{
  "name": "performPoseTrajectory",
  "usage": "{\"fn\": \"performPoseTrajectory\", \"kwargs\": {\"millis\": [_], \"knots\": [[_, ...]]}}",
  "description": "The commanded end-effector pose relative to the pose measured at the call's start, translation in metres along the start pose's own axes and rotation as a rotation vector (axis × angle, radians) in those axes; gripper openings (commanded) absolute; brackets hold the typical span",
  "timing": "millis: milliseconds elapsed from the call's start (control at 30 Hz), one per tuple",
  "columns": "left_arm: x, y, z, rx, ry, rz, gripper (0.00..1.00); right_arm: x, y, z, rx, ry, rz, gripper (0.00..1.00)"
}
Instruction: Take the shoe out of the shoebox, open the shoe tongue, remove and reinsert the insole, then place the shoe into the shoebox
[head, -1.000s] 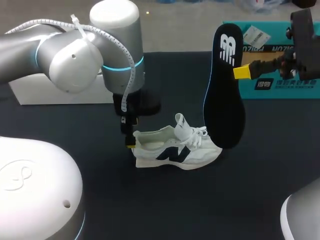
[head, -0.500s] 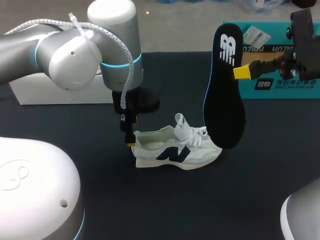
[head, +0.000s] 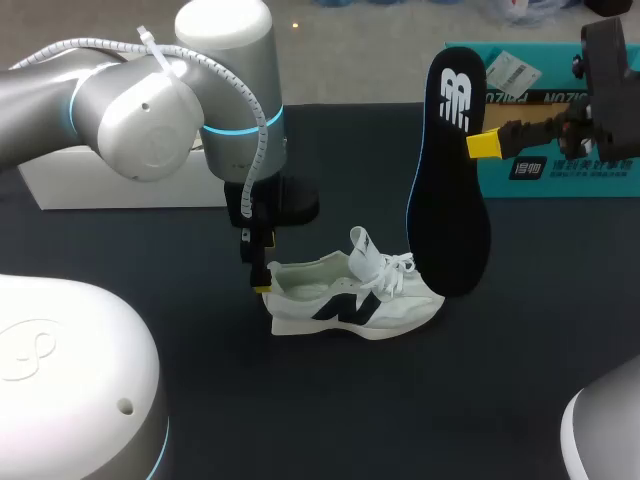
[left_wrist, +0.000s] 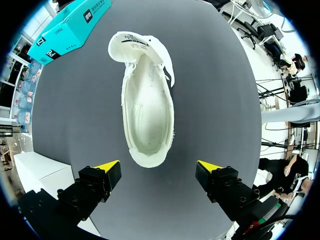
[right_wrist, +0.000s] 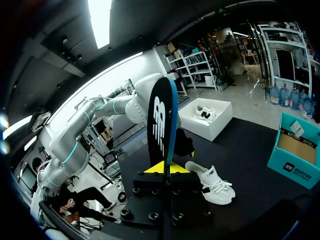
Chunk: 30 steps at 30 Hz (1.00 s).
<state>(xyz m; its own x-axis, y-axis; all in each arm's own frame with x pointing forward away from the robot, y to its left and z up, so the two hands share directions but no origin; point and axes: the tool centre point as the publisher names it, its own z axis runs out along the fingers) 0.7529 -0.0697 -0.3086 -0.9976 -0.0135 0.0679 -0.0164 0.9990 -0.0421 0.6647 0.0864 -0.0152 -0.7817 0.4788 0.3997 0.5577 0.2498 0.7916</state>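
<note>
The left claw (left_wrist: 159, 167) hangs low over the table (head: 400, 400) with its two yellow-tipped fingers spread wide; in the left wrist view the heel of the shoe (left_wrist: 147, 110) lies just ahead of the gap between them, and neither finger touches it. In the head view this claw (head: 262, 282) sits right at the back of the heel, its arm coming in from the left. The white shoe (head: 350, 300) stands upright on its sole near the middle of the dark table, heel toward the left claw and toe toward my right, with a dark mark on its side. Its tongue is pulled up and forward and its laces are loose, and from above its inside shows bare and pale. The right claw (head: 483, 145) is raised well above the table on my right and is closed on the black insole (head: 447, 190), gripping its edge in the upper part, just below the white logo. The insole hangs nearly upright, long end down, with its lower tip well above the toe of the shoe; the two do not touch. In the right wrist view the insole (right_wrist: 161, 120) rises edge-on from between the yellow tips of that claw (right_wrist: 169, 169). Behind the right claw an open teal shoebox (head: 560, 170) rests at the far right of the table. A white box (head: 120, 185) lies at the far left, behind the left arm.
</note>
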Motion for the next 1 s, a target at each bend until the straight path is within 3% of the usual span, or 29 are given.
{"fn": "performPoseTrajectory", "kwargs": {"millis": [33,367,567,1000], "knots": [[-0.002,-0.002,0.000,-0.002,-0.006,-0.004,1.00,-0.001,0.002,0.003,0.004,0.000,0.001,0.00],[-0.031,-0.035,0.008,0.055,-0.021,0.005,1.00,-0.001,0.002,0.003,0.004,0.000,0.001,0.00],[-0.051,-0.060,0.031,0.089,0.004,0.014,1.00,-0.001,0.002,0.003,0.004,0.000,0.001,0.00],[-0.072,-0.081,0.052,0.152,0.026,0.016,1.00,-0.001,0.002,0.003,0.004,0.000,0.001,0.00]]}}
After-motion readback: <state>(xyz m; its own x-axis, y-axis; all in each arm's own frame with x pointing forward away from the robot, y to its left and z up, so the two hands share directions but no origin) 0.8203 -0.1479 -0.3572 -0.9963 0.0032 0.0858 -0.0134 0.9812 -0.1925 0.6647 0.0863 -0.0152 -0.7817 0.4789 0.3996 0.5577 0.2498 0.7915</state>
